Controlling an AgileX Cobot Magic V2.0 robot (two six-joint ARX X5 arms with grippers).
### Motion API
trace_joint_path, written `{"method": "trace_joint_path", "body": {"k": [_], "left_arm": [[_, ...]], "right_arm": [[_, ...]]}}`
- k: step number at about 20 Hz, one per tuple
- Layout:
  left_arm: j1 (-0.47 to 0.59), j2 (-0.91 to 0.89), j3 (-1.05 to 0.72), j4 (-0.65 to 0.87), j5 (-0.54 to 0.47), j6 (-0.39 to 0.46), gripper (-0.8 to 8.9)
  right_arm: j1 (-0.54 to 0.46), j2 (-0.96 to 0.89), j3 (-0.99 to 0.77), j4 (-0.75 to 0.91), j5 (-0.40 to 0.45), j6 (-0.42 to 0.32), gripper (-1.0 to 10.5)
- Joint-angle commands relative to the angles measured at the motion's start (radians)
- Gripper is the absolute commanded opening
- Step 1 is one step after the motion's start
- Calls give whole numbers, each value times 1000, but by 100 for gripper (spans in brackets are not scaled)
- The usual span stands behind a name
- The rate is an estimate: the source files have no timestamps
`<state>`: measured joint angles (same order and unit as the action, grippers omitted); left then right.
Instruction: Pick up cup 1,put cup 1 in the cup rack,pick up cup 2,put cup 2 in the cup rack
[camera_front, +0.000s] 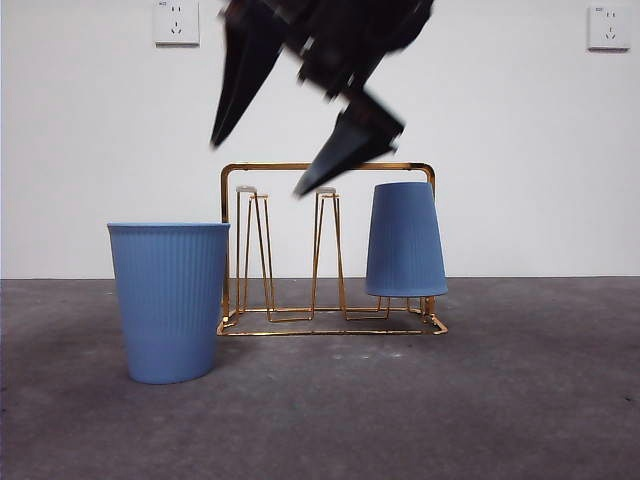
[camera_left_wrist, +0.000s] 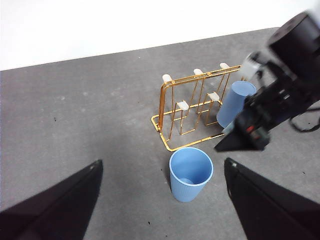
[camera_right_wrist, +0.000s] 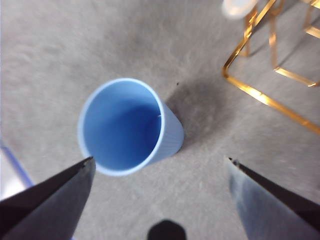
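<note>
- The right claw (camera_front: 300, 150) hangs wide open and empty above the table, over the rack's left half, its camera looking down into the upright cup (camera_right_wrist: 127, 127).
- The left claw (camera_left_wrist: 162, 172) waits on the near side, also open and empty.
- One cup (camera_front: 405, 240) already sits upside down on the gold rack (camera_front: 330, 325), at its 3 o'clock end.
- The step in hand looks like picking up the second cup (camera_front: 170, 300), which stands just beside the rack's 9 o'clock end.
- Next: descend over its rim and close.
- Bare table lies around the cup, except on the rack's side; the free prongs (camera_front: 327, 250) stand close by.
</note>
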<state>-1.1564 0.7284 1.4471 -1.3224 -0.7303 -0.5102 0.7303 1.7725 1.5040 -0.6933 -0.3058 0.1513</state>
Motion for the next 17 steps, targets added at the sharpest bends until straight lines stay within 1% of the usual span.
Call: {"method": "trace_joint_path", "body": {"k": [1, 4, 8, 10, 14, 17], "left_arm": [[-3, 7, -8, 5, -3, -9, 408], [-3, 19, -8, 5, -3, -9, 408], [-3, 36, -8, 5, -3, -8, 408], [-4, 45, -8, 5, -3, -8, 408], [-4, 61, -8, 5, -3, -6, 408], [-4, 72, -8, 5, -3, -6, 408]], "right_arm": [[19, 47, -5, 30, 17, 31, 439], [35, 84, -4, 64, 53, 34, 437], [43, 120, -3, 103, 62, 58, 436], [50, 137, -3, 115, 82, 59, 430], [55, 170, -3, 119, 91, 59, 315], [56, 189, -3, 119, 90, 60, 310]]}}
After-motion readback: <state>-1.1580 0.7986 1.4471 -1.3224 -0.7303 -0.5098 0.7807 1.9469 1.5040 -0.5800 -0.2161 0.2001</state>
